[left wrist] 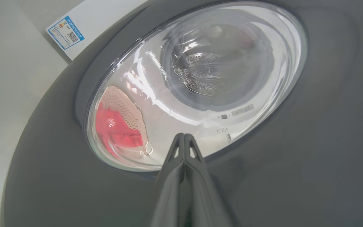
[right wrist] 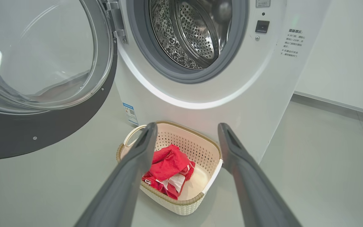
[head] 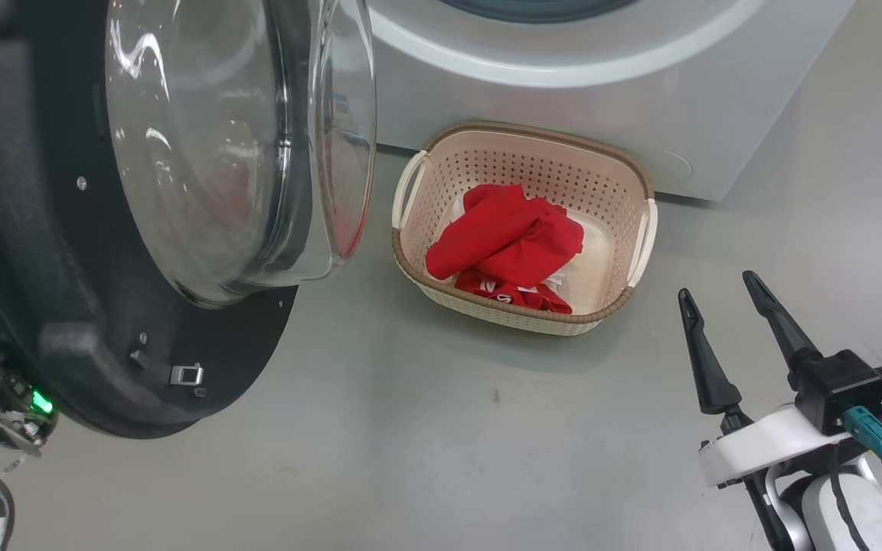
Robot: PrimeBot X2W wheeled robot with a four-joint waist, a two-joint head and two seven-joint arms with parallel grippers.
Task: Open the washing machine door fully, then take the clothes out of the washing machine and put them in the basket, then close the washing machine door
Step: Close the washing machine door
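You'll see a blue-edged sticker (right wrist: 130,113) with a QR code low on the washing machine (right wrist: 250,104), its print too small to read. Beside the drum opening, lines of Chinese characters (right wrist: 291,42) stand on the white front, likewise illegible at this size.

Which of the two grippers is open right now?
The right gripper: its two fingers stand spread wide apart. The left gripper has its fingers pressed together, pointing at the washing machine door.
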